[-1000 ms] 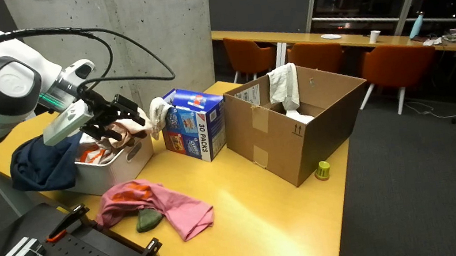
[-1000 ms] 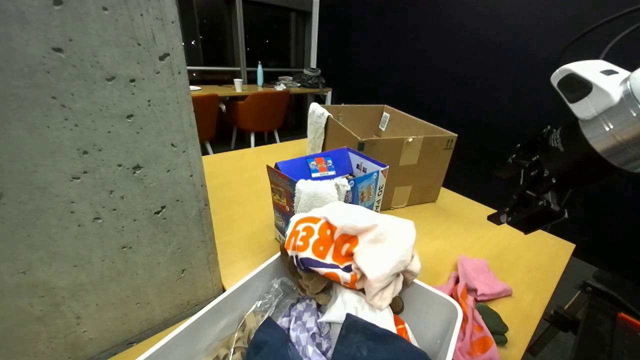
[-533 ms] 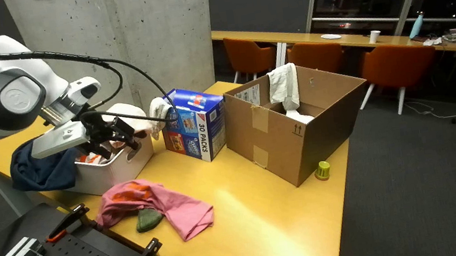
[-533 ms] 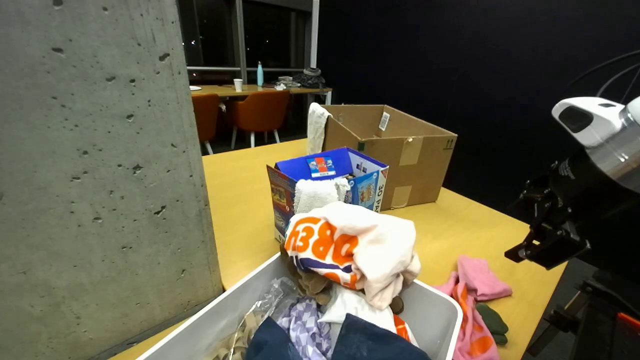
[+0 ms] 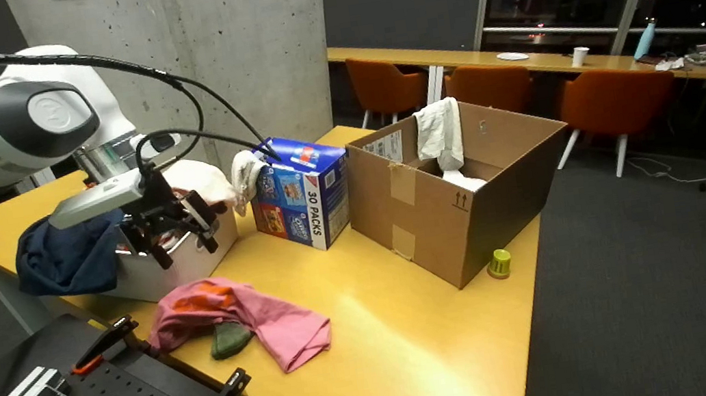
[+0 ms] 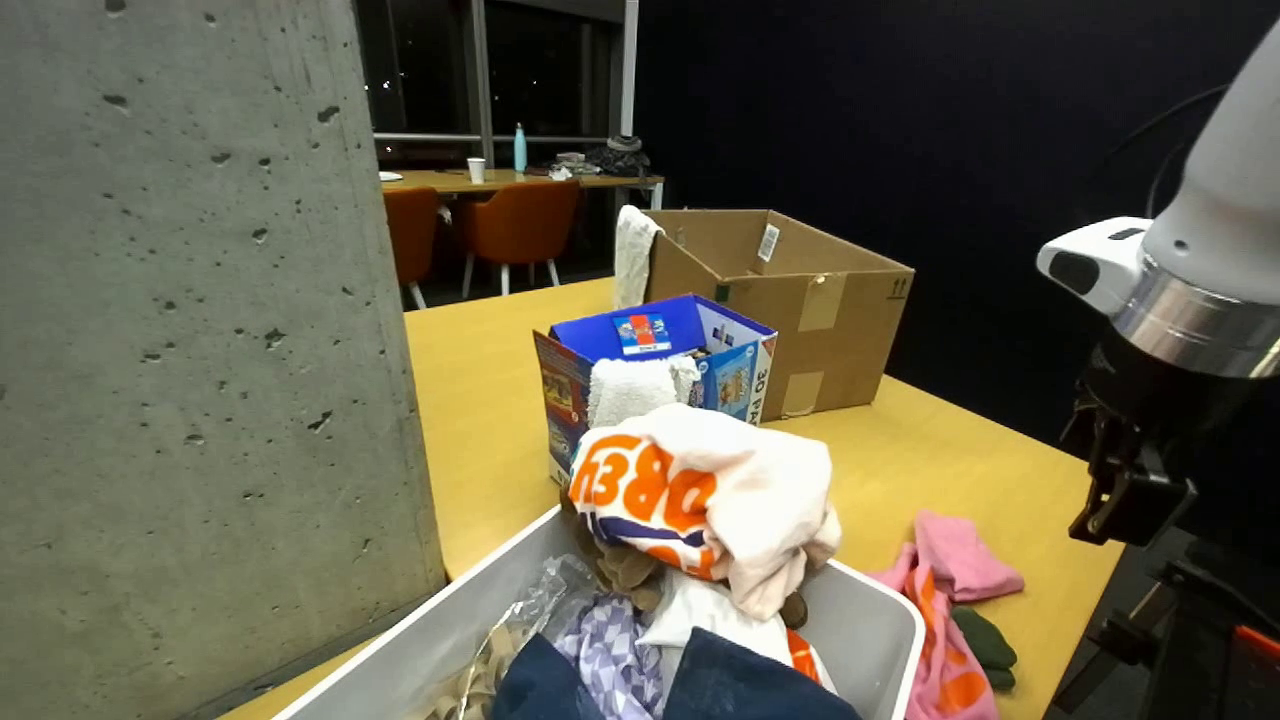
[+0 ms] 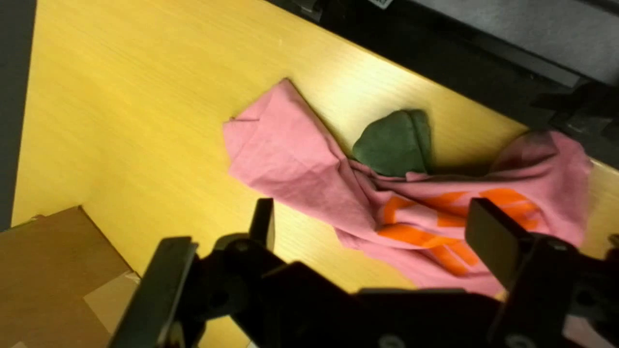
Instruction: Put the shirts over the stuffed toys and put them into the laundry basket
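The pink shirt [image 7: 300, 159] with orange print lies crumpled on the table, near its edge. A green stuffed toy [image 7: 391, 145] is partly tucked under it, its exposed end facing the table edge. My gripper [image 7: 375, 212] hovers above the shirt, jaws wide apart and nothing between them; the shirt's printed part shows past the fingers. In an exterior view the cream-white shirt [image 6: 700, 490] with orange letters sits bunched over a brown stuffed toy [image 6: 625, 570], whose lower parts peek out. Both rest at one end of the pale laundry basket [image 6: 885, 640], on other cloths.
A dark blue garment [image 5: 71, 258] hangs over the basket's side. Past the basket stand a blue carton [image 5: 334, 207] and a big cardboard box [image 5: 426, 229], each with white cloth on its edge. A small yellow-green cup [image 5: 499, 265] and black clamps [image 5: 104, 343] are around.
The gripper has come down and swung from a slanted pose to pointing more steeply downward. Its jaws have stayed open. Shirts, toys and basket have not moved.
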Motion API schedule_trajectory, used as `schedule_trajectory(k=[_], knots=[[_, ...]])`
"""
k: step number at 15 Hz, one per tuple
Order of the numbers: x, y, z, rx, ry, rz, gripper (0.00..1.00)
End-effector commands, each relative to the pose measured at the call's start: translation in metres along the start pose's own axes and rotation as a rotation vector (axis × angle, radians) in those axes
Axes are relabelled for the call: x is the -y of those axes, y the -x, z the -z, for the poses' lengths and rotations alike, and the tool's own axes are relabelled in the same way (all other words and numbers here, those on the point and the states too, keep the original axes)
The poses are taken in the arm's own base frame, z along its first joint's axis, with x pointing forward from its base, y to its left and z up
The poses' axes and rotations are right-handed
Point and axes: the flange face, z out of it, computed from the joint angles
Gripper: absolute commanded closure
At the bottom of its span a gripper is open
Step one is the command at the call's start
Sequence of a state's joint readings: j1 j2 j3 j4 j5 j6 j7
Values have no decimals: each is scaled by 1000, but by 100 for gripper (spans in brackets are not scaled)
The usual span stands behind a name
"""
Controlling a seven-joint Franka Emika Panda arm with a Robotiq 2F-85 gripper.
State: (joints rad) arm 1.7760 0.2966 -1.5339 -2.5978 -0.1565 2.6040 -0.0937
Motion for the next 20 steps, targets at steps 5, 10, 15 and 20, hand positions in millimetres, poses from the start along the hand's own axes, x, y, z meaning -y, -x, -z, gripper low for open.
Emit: schedule_trajectory(k=[5, 10, 15, 20], knots=[[10, -30, 2, 128, 63, 85, 0], [9, -33, 2, 130, 81, 88, 0], [46, -13, -8, 92, 192, 235, 0], [49, 17, -28, -21, 229, 474, 0]])
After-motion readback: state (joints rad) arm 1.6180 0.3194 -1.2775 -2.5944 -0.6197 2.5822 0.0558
